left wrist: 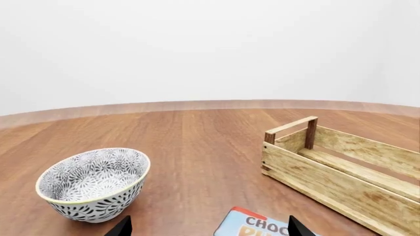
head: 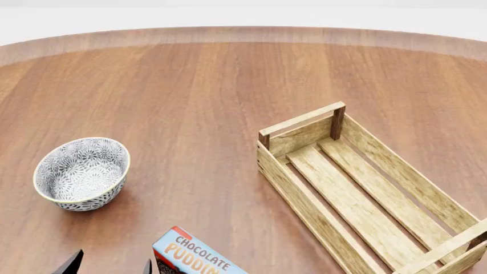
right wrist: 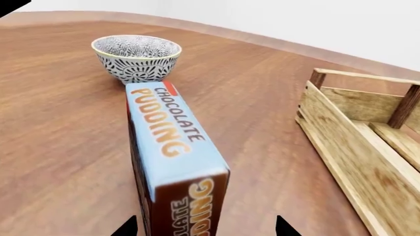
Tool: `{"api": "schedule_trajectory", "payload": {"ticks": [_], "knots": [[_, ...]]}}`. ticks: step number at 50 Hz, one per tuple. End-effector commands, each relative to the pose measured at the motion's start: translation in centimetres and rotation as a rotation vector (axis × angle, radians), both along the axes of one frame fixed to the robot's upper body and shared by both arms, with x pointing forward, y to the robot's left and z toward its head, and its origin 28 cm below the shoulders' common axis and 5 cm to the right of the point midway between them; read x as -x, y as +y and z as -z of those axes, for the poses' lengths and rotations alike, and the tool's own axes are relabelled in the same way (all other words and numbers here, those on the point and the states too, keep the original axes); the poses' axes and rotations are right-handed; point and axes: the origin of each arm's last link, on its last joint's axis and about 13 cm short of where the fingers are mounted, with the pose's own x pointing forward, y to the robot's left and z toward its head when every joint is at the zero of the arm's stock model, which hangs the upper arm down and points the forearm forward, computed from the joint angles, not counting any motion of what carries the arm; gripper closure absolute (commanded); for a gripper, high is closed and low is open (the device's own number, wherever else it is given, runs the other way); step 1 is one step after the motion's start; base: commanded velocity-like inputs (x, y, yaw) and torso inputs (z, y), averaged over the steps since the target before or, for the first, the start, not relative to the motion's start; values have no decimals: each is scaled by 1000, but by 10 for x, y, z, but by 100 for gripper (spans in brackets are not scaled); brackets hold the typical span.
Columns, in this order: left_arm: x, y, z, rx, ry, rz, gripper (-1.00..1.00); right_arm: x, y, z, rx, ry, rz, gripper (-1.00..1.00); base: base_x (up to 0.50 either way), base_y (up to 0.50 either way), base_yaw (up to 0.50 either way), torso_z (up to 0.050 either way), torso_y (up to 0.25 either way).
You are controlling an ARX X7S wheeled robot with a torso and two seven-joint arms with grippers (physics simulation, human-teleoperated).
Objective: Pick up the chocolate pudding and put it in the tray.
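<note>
The chocolate pudding (head: 190,257) is a light-blue carton with orange lettering and dark brown faces, lying on the wood table near the front edge of the head view. The tray (head: 300,197) is a long light-wood slatted crate to its right, and it holds nothing. My left gripper (head: 110,265) is open just left of the carton; in the left wrist view (left wrist: 208,228) the carton's end (left wrist: 259,225) shows between its tips. My right gripper (right wrist: 204,227) is open, its tips either side of the carton (right wrist: 174,142) without touching it. It is out of the head view.
A round grey-white patterned bowl (head: 80,171) stands left of the carton and beyond it; it also shows in the left wrist view (left wrist: 95,182) and the right wrist view (right wrist: 137,56). The crate shows in both wrist views (left wrist: 328,182) (right wrist: 347,152). The round table's far edge (head: 243,34) curves at the back.
</note>
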Motion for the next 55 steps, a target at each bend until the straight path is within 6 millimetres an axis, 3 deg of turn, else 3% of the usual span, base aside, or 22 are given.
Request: {"api": "schedule_trajectory", "payload": {"ticks": [1,55], "knots": [[-1,-1,0,-1,1,0,-100,-5,2,0,4,6,-12,-100,0,0,0,0,0],[-1,-3,0,1,-1,9,-100,-25,16,11,-6,36,-40,-100,0,0,0,0,0]]}}
